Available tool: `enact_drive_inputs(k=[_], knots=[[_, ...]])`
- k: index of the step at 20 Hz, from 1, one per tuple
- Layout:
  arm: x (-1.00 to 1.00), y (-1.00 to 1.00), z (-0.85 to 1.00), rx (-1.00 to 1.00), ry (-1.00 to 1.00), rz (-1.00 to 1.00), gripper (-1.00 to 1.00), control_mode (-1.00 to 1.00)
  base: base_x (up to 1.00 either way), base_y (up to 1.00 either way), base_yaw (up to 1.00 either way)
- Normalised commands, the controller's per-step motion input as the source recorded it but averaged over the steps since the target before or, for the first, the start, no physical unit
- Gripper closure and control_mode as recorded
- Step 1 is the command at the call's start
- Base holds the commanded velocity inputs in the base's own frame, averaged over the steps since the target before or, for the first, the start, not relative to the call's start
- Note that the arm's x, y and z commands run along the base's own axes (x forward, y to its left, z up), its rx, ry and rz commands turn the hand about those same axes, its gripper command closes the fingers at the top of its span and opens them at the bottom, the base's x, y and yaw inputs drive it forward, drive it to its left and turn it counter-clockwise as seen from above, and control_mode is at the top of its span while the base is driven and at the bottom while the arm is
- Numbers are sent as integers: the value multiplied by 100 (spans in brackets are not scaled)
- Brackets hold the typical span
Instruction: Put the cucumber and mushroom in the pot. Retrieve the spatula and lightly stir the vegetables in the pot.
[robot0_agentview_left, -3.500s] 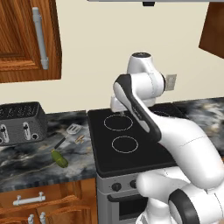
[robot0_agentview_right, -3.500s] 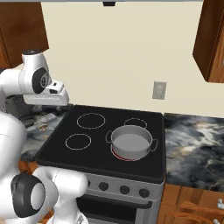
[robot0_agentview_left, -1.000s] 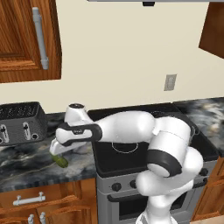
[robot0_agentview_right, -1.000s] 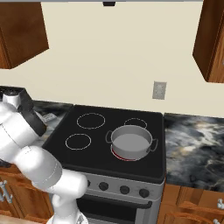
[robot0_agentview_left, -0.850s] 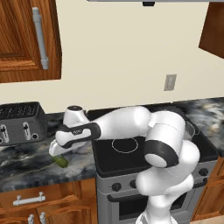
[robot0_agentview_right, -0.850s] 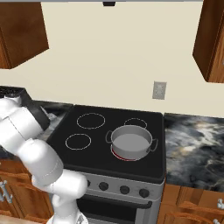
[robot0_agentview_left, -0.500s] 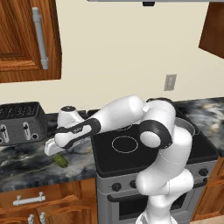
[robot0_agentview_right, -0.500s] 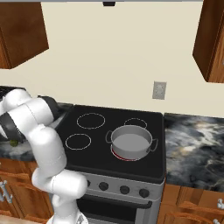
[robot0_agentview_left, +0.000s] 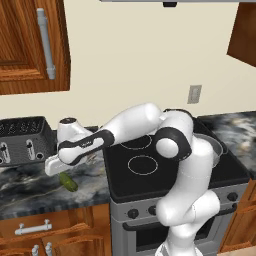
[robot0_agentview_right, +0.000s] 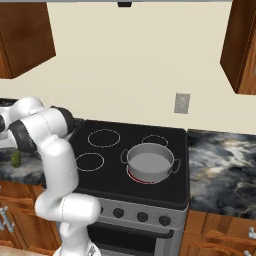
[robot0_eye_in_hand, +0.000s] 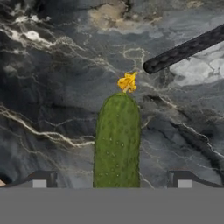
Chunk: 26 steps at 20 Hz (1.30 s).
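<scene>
1. While reaching far left over the dark marbled tabletop (robot0_agentview_left: 30, 187), hovering low with the tool (robot0_eye_in_hand: 112, 183) directly above the cucumber (robot0_eye_in_hand: 117, 140).
2. Standing wide open, with one dark fingertip (robot0_eye_in_hand: 39, 179) on each side of the green vegetable and clear of it, gripping nothing.
3. Lying flat on the stone with its small yellow blossom end pointing away from the hand, and showing as a short green shape near the tabletop's front edge in the left base view (robot0_agentview_left: 68, 182).
4. Showing again as a green sliver behind the white arm in the right base view (robot0_agentview_right: 16, 158).
5. Resting just beyond the cucumber's tip, the black spatula handle (robot0_eye_in_hand: 186, 49) crossing the upper right of the hand view, apart from the vegetable.
6. Sitting on the front right burner of the black stove (robot0_agentview_right: 105, 172), the grey pot (robot0_agentview_right: 149, 162) with its pale inside bare, well apart from the cucumber.
7. Standing at the back left of the tabletop, a dark toaster (robot0_agentview_left: 22, 140).
</scene>
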Motion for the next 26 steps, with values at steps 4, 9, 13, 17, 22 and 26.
enact_drive_inputs(k=[4, 9, 13, 17, 22, 26], knots=[[0, 0, -32, 0, 0, 0, -100, -100, 0, 0, 0], [0, -2, -51, 0, 0, 0, -100, -100, 0, 0, 0], [-2, -3, -41, 0, 0, 0, -100, -100, 0, 0, 0], [-5, -1, -12, 1, 0, 0, -100, -100, 0, 0, 0], [-1, 0, 0, 0, 0, 0, 100, -100, 0, 0, 0], [0, 0, 0, 0, 0, 0, 100, -100, 0, 0, 0]])
